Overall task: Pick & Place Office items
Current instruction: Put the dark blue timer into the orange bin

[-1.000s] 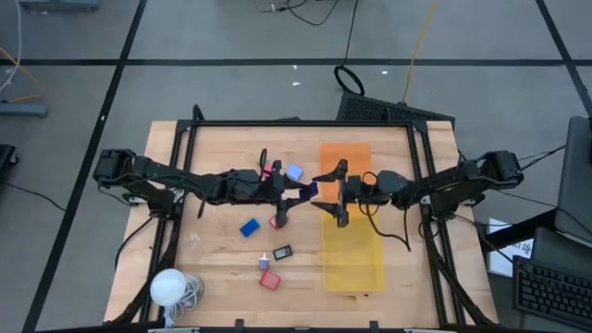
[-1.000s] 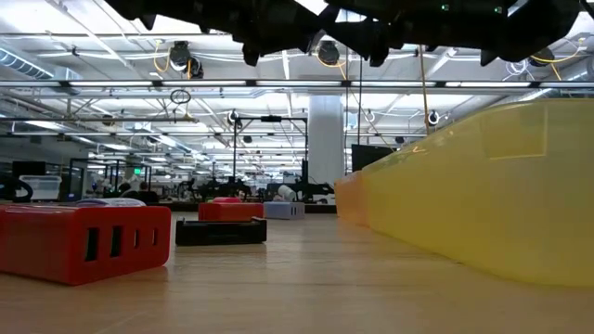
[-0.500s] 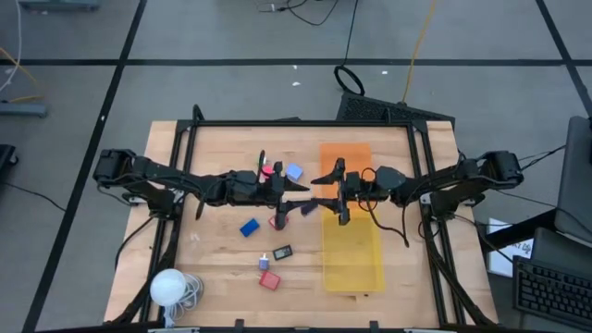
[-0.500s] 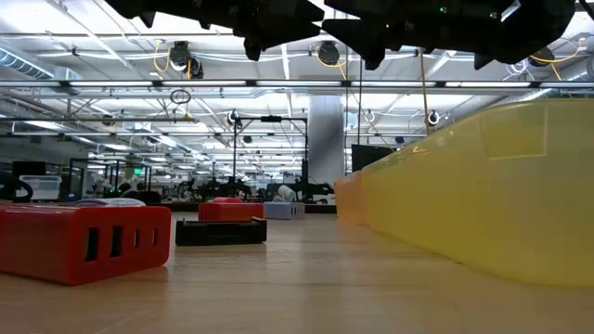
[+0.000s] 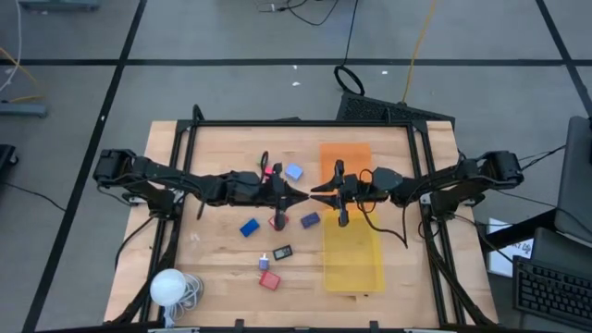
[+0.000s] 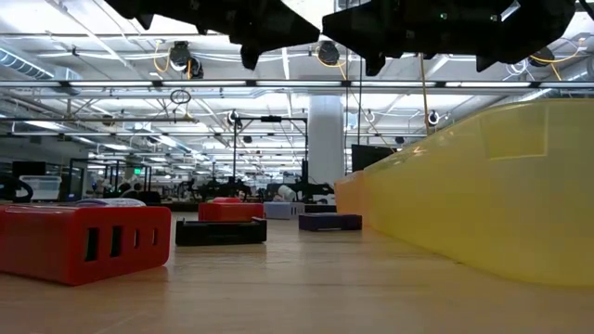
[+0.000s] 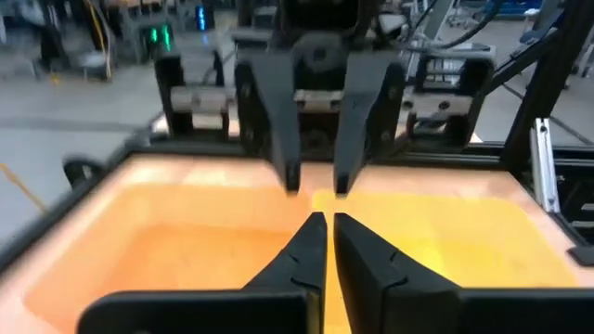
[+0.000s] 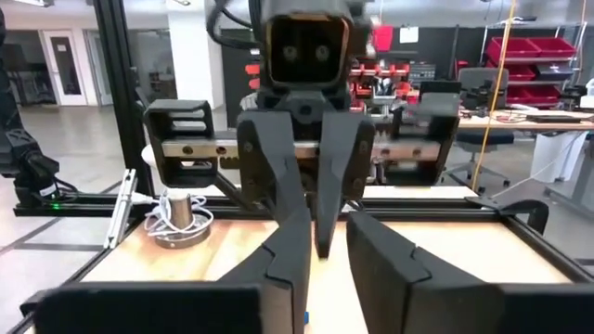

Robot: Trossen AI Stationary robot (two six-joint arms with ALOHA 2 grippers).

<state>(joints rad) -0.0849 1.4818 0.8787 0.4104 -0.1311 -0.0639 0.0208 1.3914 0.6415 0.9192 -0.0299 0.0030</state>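
Above the table's middle my left gripper [image 5: 302, 196] and my right gripper [image 5: 316, 195] point at each other, the left shut and the right nearly shut, both empty, their tips almost meeting. Whether they touch I cannot tell. A dark-blue block [image 5: 310, 219] lies flat on the wood just below them, beside the yellow tray [image 5: 351, 259]; the low view also shows this dark-blue block [image 6: 329, 222]. Other office items lie loose: a blue block [image 5: 249, 227], a light-blue one [image 5: 294, 171], a black one [image 5: 283, 251], and red ones [image 5: 269, 280] [image 5: 277, 220].
An orange tray [image 5: 345, 155] adjoins the yellow tray's far end, right of centre. A white ball with coiled cord [image 5: 169, 287] sits at the near left corner. A black frame [image 5: 296, 123] runs round the table. Bare wood shows at the far left.
The dark-blue block, held in the air at my left gripper's tips a second ago, has dropped onto the table beside the yellow tray. My right gripper has nearly shut from wide open, with nothing between its fingers. Both arms have stayed in place.
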